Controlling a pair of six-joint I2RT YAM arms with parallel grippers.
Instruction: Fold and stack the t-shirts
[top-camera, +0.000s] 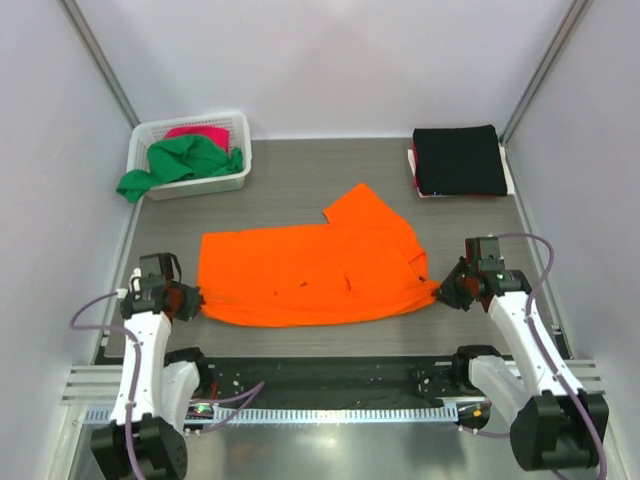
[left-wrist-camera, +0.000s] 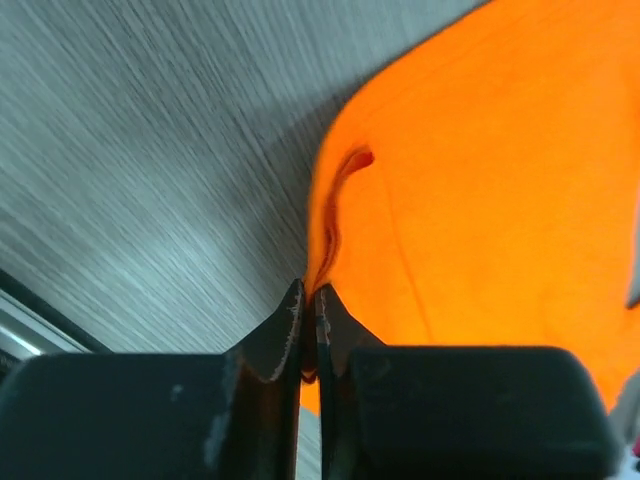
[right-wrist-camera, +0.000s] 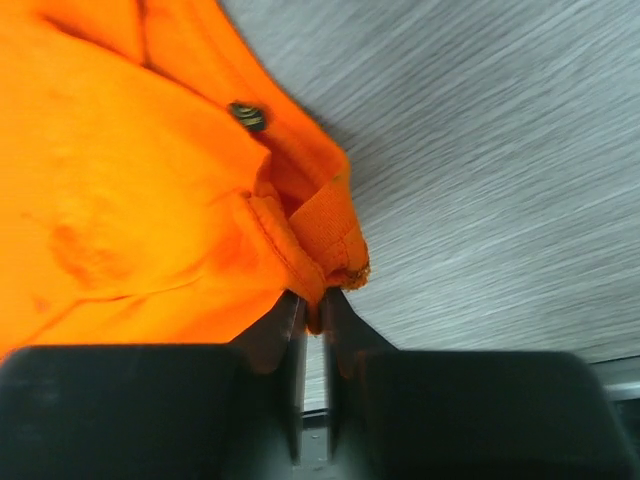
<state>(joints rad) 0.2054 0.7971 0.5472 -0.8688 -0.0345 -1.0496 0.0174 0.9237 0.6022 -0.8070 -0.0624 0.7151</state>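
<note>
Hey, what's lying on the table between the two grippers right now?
The orange t-shirt lies there; the left gripper pinches one near corner and the right gripper the other. The top external view shows it.

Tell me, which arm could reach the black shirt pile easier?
Probably right: the right pincer pinches the orange shirt on the side of the black shirt; the left pincer grips the opposite end, farther away.

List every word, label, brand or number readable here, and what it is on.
None can be read.
A small dark mark on the orange t-shirt, in the right wrist view, is too blurred to read.
The black t-shirt and basket show no print.
</note>
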